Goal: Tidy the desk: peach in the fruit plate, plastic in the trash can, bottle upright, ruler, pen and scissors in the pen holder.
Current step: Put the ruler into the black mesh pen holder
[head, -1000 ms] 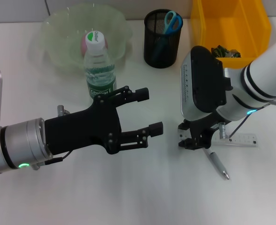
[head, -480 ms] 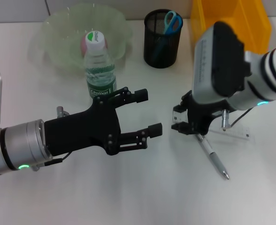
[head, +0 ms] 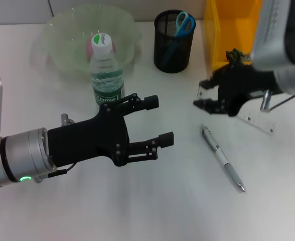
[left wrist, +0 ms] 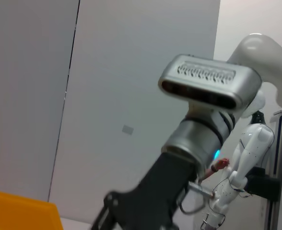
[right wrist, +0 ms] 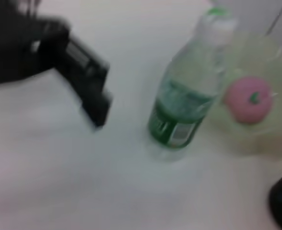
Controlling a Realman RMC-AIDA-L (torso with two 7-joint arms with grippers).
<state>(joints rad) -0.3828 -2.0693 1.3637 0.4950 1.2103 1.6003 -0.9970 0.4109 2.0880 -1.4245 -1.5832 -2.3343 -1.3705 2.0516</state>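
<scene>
The right gripper holds the ruler clamped above the desk, the pen lying just below. The left gripper hovers spread wide beside the upright bottle.

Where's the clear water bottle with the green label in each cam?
Head view: clear plastic water bottle with green label stands upright left of centre, in front of the pale green fruit plate.
Left wrist view: not in it.
Right wrist view: bottle centre.
Shared landmark: pink peach in the plate.
</scene>
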